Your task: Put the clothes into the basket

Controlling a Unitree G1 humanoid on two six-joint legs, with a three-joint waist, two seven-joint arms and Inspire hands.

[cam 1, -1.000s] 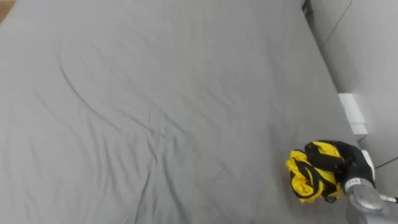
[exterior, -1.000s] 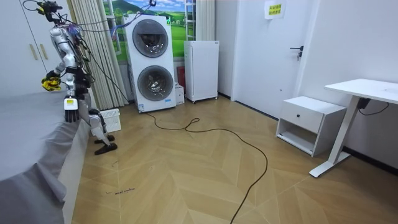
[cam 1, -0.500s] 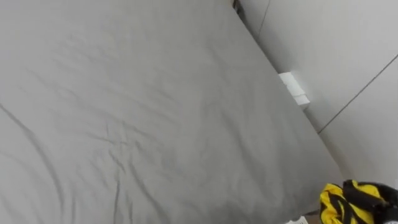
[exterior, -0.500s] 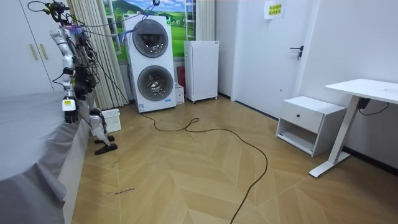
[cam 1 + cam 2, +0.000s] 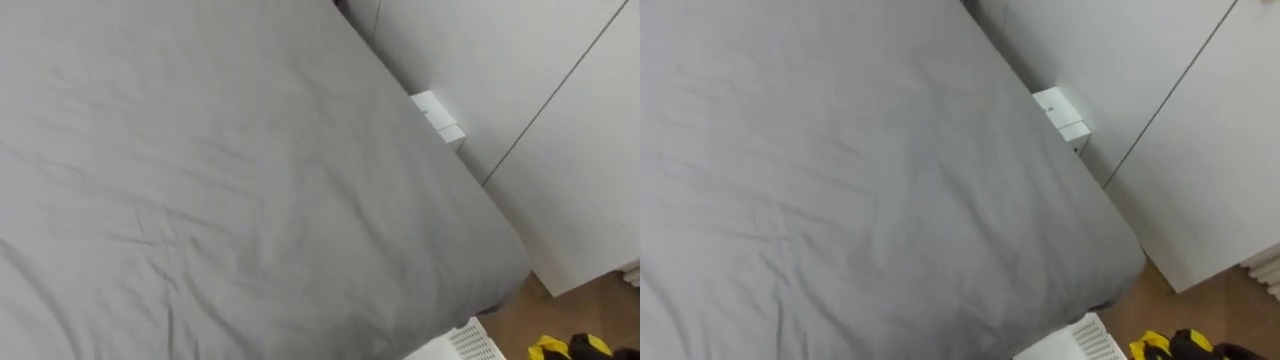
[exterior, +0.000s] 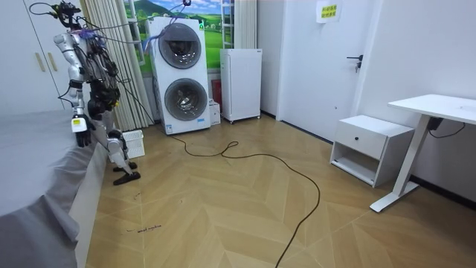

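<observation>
Clothes: yellow and black clothes (image 5: pixel 552 348) at the very bottom edge, on the right; over the wood floor (image 5: pixel 560 305); just beside the basket, not in it
Right hand: the dark bit touching the clothes looks like the right hand (image 5: pixel 597 349); cannot tell how it holds them
Basket: a corner of the white basket (image 5: pixel 468 343) on the floor, by the bed's corner
Bed: a big bed (image 5: pixel 220 180) with a grey sheet; soft wrinkles run across it
Box: a small white box (image 5: pixel 437 115) past the bed's far side, against the white doors (image 5: pixel 540 110)
Left hand: the left hand (image 6: pixel 77 128) hangs down by the bed's corner; cannot tell if it is spread or curled
Room: the robot stands at the bed's corner, by the curtains; two washing machines (image 6: pixel 181 74) are stacked behind it; a small cupboard (image 6: pixel 370 145) and a desk (image 6: pixel 439 108) are far off on the room view's right
Changed: a second ago the clothes were over the sheet; the robot has turned since; now the floor and basket show, and the clothes are off the bed
</observation>
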